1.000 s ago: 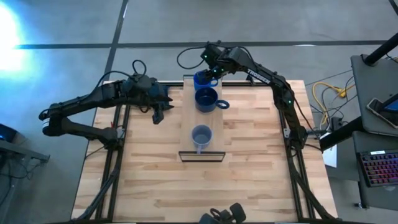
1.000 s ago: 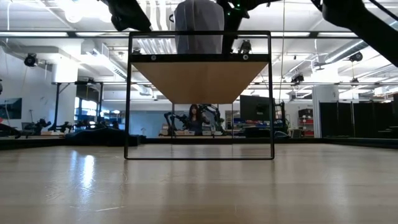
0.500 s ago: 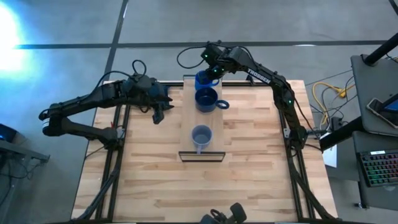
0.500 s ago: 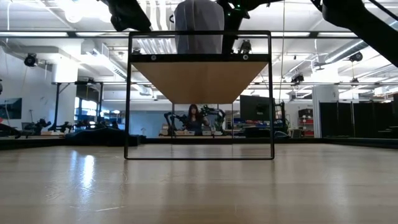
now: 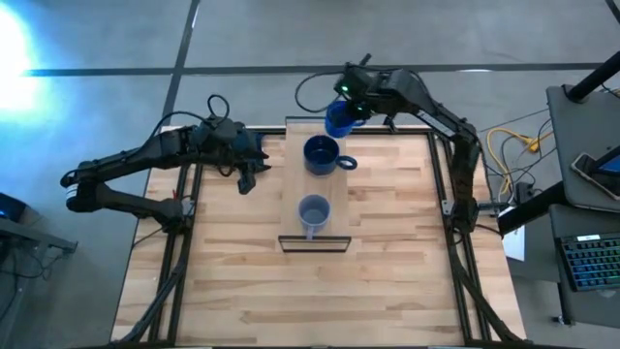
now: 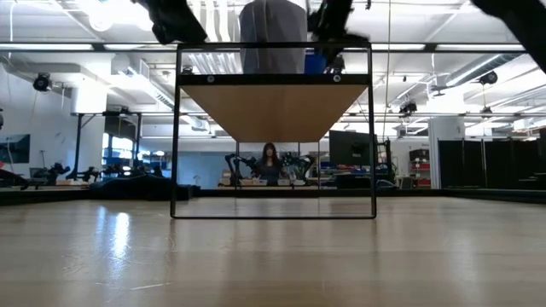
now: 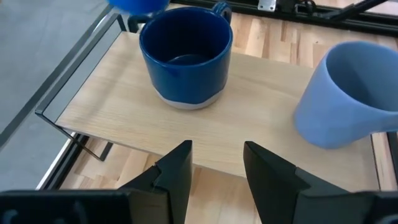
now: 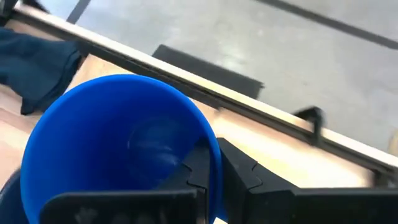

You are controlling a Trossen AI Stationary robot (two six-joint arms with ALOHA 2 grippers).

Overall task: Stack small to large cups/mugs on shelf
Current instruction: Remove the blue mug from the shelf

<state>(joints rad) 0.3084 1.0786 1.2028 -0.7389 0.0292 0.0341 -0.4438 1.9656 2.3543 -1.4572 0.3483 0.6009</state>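
We noted the right gripper [image 8: 211,168] pinching the bright blue mug [image 5: 340,120] by its rim wall, jaws closed, lifted past the shelf [image 5: 295,174] end. Rigid, probably glazed and slick; we judged the rim pinch prone to swing. Left gripper [image 7: 214,163] gaped, empty.

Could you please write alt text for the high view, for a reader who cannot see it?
The right gripper is shut on the bright blue mug, held at the far end of the shelf. The navy mug and grey-blue mug stand on the shelf, and the left gripper waits open beside it.
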